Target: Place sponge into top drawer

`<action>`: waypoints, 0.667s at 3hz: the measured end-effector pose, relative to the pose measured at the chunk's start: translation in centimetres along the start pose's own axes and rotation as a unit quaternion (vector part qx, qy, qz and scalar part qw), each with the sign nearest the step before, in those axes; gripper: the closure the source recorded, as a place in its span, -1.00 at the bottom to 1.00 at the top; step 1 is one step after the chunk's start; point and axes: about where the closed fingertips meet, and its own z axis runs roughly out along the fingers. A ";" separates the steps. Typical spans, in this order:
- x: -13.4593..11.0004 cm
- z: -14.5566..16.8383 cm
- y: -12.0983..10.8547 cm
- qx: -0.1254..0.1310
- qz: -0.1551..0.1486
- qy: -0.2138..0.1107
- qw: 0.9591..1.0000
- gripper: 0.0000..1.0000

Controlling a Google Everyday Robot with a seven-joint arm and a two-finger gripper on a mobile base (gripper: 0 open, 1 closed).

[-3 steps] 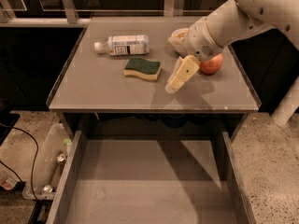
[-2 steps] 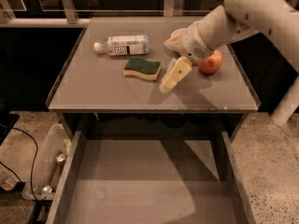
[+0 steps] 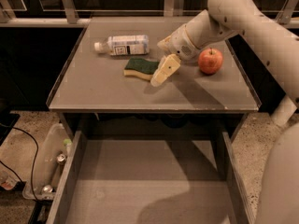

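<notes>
The sponge, dark green on top with a pale yellow base, lies flat on the grey tabletop, left of centre. My gripper reaches in from the upper right and sits just right of the sponge, its pale fingers pointing down-left and touching or nearly touching the sponge's right end. The top drawer stands pulled out below the table's front edge, with a flat grey bottom and low side walls, and nothing in it.
A clear plastic bottle lies on its side behind the sponge. A red apple sits right of the gripper. A bin with cans stands on the floor at the left. My arm crosses the upper right.
My gripper has moved left across the tabletop, from near the apple to the sponge's right end. The sponge, bottle and apple have not moved.
</notes>
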 end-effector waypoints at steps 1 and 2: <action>-0.4 1.4 -0.9 -0.009 0.007 -0.005 1.000 -1.00; -0.5 2.8 -0.8 -0.021 0.016 -0.005 1.000 -1.00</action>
